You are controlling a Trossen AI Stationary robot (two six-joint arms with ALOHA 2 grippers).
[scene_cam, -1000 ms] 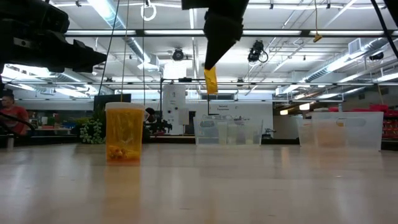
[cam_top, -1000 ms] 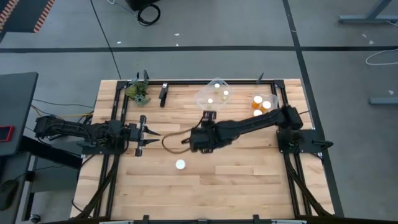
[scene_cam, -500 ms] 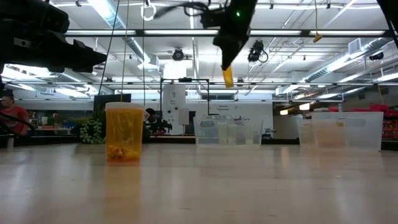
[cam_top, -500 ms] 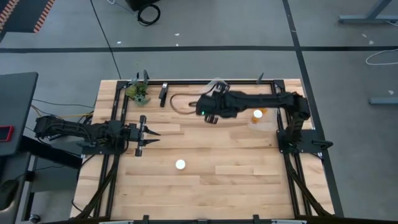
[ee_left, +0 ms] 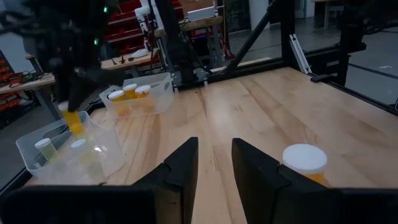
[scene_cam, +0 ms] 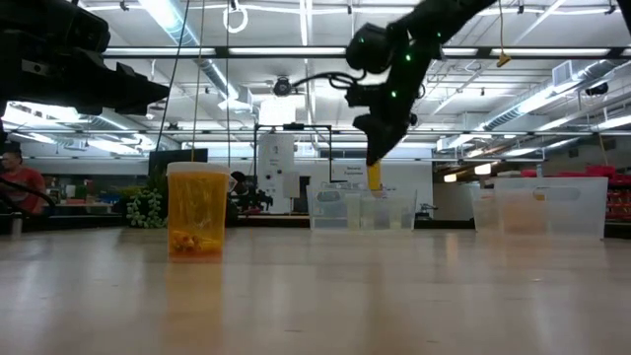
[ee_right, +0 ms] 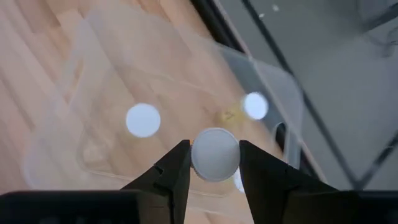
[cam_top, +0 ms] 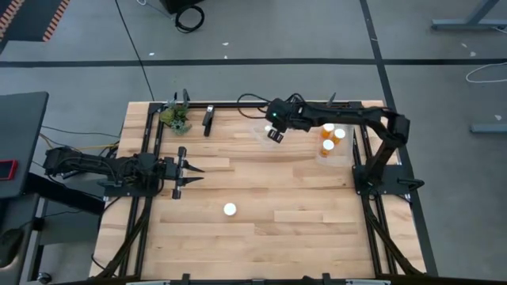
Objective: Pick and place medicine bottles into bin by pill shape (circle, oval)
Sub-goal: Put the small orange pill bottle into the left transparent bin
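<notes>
High view: right arm stretched left along far edge, right gripper (cam_top: pixel 275 131) over clear plastic bin (cam_top: pixel 261 127); left gripper (cam_top: pixel 190 168) waits at left, fingers apart.
Low view: orange-bodied white-capped medicine bottle (scene_cam: pixel 375 176) hangs above surface (scene_cam: pixel 315 296).
Right wrist view: fingers (ee_right: pixel 174 168) clamp bottle cap.

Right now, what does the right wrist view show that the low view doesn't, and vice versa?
Only the right wrist view: the white cap of the held bottle between the right gripper fingers, and three capped bottles inside the clear bin below.
Only the low view: a lone orange bottle standing on the table.
Both: the held bottle above that bin.
</notes>
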